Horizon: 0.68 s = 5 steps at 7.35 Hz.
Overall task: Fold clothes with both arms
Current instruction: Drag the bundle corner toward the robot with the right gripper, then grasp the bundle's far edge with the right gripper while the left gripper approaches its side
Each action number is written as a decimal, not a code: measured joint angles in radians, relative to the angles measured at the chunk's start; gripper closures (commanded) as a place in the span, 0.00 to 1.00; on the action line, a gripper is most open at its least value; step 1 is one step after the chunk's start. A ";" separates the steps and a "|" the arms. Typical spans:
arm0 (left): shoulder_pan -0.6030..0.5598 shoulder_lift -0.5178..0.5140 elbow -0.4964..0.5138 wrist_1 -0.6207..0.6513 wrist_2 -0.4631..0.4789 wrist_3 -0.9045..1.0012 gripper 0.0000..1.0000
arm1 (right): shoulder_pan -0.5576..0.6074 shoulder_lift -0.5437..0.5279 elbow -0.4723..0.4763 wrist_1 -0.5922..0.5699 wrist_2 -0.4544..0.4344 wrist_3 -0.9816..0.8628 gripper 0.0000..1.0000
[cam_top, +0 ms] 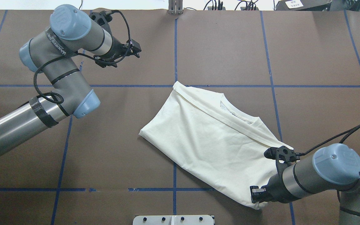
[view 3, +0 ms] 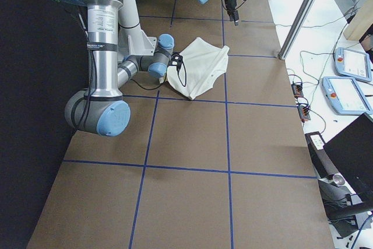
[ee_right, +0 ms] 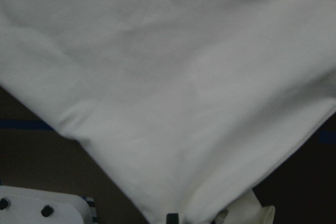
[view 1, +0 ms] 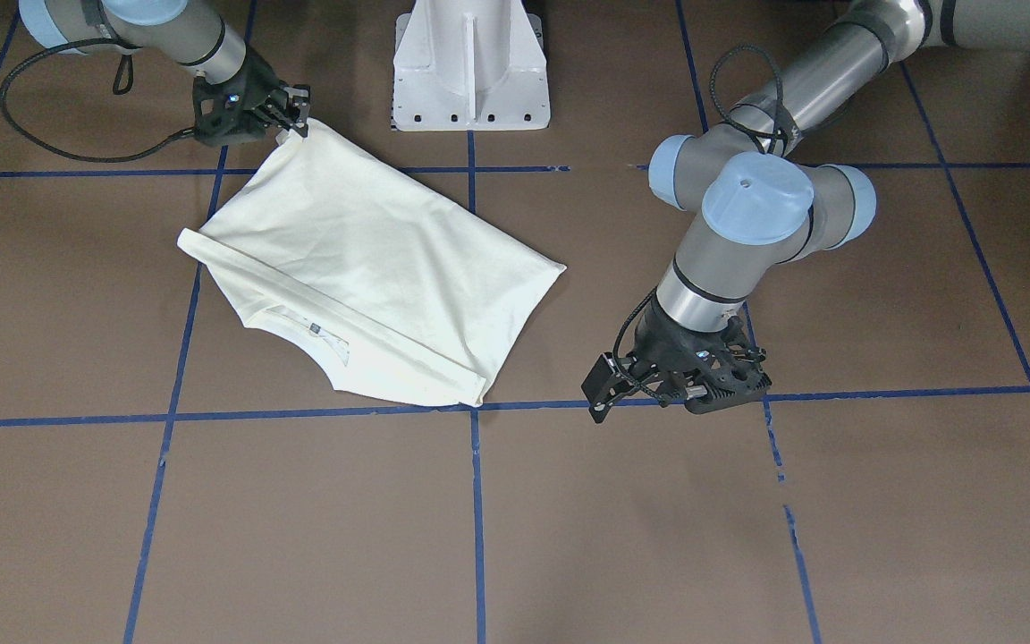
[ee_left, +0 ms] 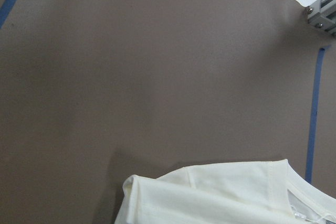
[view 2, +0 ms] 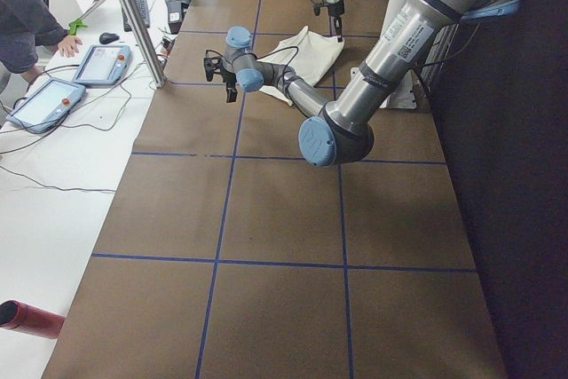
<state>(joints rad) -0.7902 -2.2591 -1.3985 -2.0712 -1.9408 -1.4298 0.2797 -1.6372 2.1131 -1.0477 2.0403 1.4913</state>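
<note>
The clothes are one cream shirt (view 1: 372,259) (cam_top: 211,137), lying folded on the brown table with its plain side up. Its collar (view 1: 318,331) faces away from the robot, and no print shows. My right gripper (view 1: 300,121) (cam_top: 258,197) is shut on the shirt's corner nearest the base. In the right wrist view the cloth (ee_right: 168,87) fills most of the frame. My left gripper (view 1: 725,389) (cam_top: 134,51) hovers open and empty over bare table, well away from the shirt on its far side. The left wrist view catches only a shirt edge (ee_left: 220,192).
The white pedestal base (view 1: 470,63) stands at the table's robot side. Blue tape lines (view 1: 477,501) grid the brown surface. Beside the table, a person (view 2: 35,6) stands near tablets (view 2: 44,104) and a metal post (view 2: 133,19).
</note>
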 measured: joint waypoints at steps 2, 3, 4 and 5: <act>0.079 0.049 -0.092 0.010 -0.002 -0.104 0.02 | 0.046 0.033 0.010 0.008 -0.017 0.003 0.00; 0.144 0.094 -0.170 0.044 0.001 -0.191 0.06 | 0.122 0.077 0.007 0.009 -0.024 0.003 0.00; 0.212 0.124 -0.239 0.110 0.009 -0.285 0.08 | 0.198 0.119 0.004 0.009 -0.033 0.003 0.00; 0.273 0.136 -0.281 0.179 0.034 -0.358 0.10 | 0.248 0.140 -0.003 0.009 -0.047 0.003 0.00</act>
<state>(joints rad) -0.5177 -2.1235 -1.6798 -1.8925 -1.9068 -1.7879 0.5279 -1.4967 2.1098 -1.0384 1.9930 1.4945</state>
